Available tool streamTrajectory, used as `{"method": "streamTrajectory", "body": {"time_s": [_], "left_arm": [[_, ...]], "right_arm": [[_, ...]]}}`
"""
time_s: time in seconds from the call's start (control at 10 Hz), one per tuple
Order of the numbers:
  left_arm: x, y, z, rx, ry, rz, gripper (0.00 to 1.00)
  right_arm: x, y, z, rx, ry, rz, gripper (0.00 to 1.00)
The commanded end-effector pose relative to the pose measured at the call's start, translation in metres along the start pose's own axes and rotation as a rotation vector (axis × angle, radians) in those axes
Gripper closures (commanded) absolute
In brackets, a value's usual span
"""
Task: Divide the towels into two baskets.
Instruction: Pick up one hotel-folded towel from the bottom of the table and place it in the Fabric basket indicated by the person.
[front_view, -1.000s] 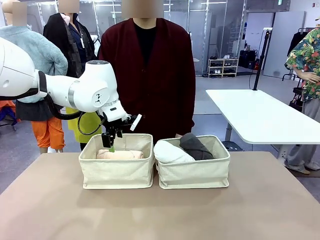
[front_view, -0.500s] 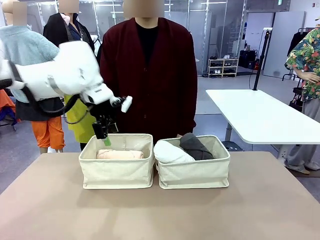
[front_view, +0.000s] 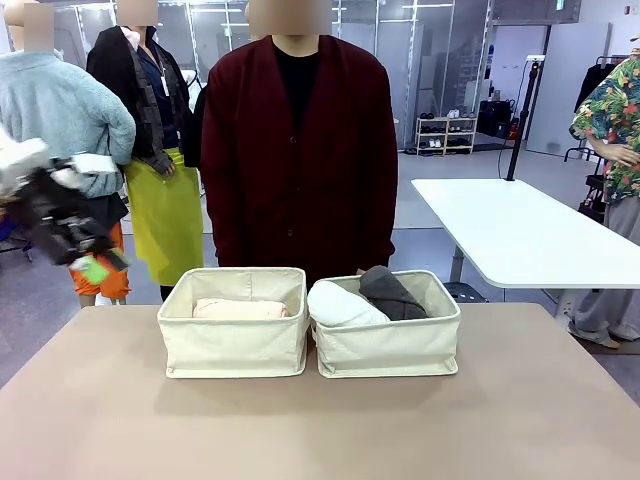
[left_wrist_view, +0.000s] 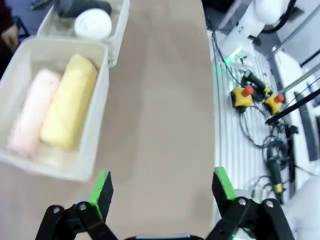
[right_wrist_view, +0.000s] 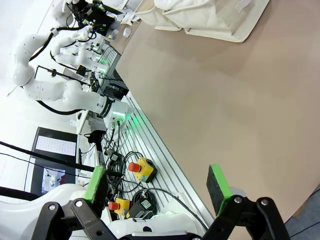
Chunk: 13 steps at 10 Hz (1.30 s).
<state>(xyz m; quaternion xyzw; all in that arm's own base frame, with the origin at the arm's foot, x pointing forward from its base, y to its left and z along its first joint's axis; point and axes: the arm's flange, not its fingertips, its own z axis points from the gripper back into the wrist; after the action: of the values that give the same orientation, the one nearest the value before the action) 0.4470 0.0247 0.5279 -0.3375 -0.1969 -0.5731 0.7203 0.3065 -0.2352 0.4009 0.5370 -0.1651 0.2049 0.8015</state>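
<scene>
Two towels lie in each basket, pale yellow towel (left_wrist_view: 70, 102) and cream towel (left_wrist_view: 31, 113) in the left basket (front_view: 234, 345), so the left gripper (left_wrist_view: 162, 194), fingers spread and empty, hangs away, sorting apparently done.

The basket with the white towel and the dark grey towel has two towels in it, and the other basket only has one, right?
Not quite. The other basket holds two towels as well: the pale yellow towel lies beside the cream towel, as the left wrist view shows. The white towel and dark grey towel do share one basket.
</scene>
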Motion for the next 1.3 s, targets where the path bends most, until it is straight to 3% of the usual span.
{"method": "streamTrajectory", "body": {"time_s": [0.0,0.2,0.4,0.5,0.8,1.2], "left_arm": [[-0.054,-0.008,0.023,-0.013,-0.088,0.188,0.00],[-0.132,-0.017,0.044,-0.103,-0.162,0.389,0.00],[-0.207,-0.031,0.053,-0.111,-0.299,0.546,0.00],[-0.227,-0.036,0.049,-0.124,-0.320,0.589,0.00],[-0.247,-0.039,0.047,-0.116,-0.283,0.597,0.00],[-0.247,-0.039,0.047,-0.116,-0.283,0.597,0.00]], "right_arm": [[-0.001,0.004,0.000,0.003,-0.004,0.013,0.00],[-0.001,0.004,0.000,0.003,-0.004,0.013,0.00],[-0.001,0.004,0.000,0.003,-0.004,0.013,0.00],[-0.001,0.004,0.000,0.003,-0.004,0.013,0.00],[-0.001,0.004,0.000,0.003,-0.004,0.013,0.00],[-0.001,0.004,0.000,0.003,-0.004,0.013,0.00]]}}
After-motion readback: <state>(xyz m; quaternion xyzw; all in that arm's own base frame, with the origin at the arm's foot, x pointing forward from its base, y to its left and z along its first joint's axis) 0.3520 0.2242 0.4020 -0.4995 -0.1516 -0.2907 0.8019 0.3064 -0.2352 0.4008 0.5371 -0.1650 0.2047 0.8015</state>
